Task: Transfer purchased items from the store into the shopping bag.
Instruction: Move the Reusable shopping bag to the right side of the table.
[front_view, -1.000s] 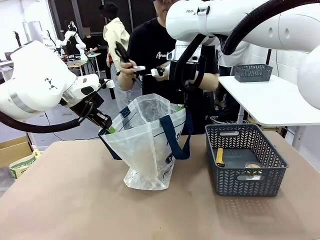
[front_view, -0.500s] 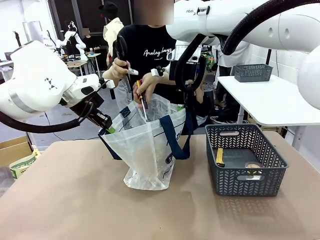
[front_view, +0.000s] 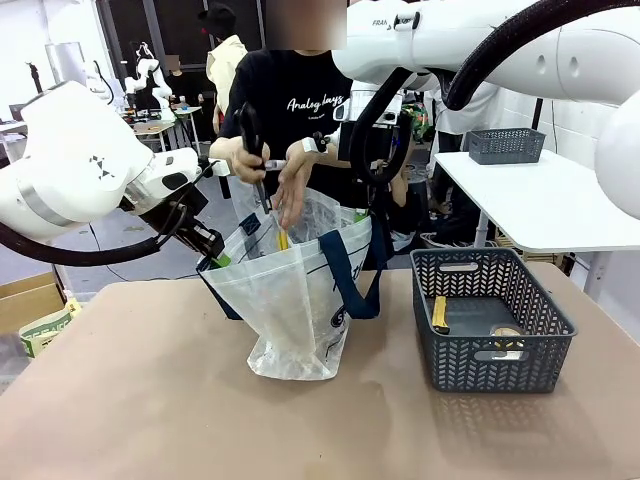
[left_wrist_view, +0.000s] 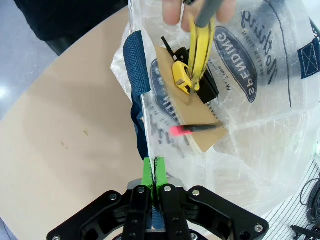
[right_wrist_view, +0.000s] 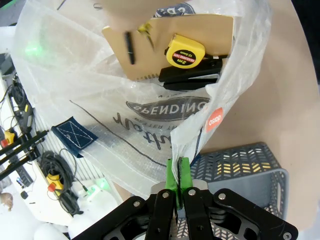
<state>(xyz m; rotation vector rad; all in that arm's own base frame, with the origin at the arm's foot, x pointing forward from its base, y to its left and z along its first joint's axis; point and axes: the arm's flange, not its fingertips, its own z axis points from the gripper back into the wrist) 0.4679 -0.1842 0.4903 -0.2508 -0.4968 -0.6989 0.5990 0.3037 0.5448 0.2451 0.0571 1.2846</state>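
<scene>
Change: person's hand (front_view: 293, 186), now lower, feeds yellow item (front_view: 282, 238) into shopping bag (front_view: 290, 300) | left gripper (left_wrist_view: 154, 172), right gripper (right_wrist_view: 177, 172): clenched on bag rim | basket (front_view: 500, 362), 3 o'clock: items (front_view: 440, 313) remain.

At right, white side table (front_view: 545, 205) — grey floor (front_view: 130, 232) left.

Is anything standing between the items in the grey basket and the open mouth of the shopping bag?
Yes. The person's hand holds a yellow item in the mouth of the shopping bag. Nothing visible lies on the table between the basket and the bag.
</scene>
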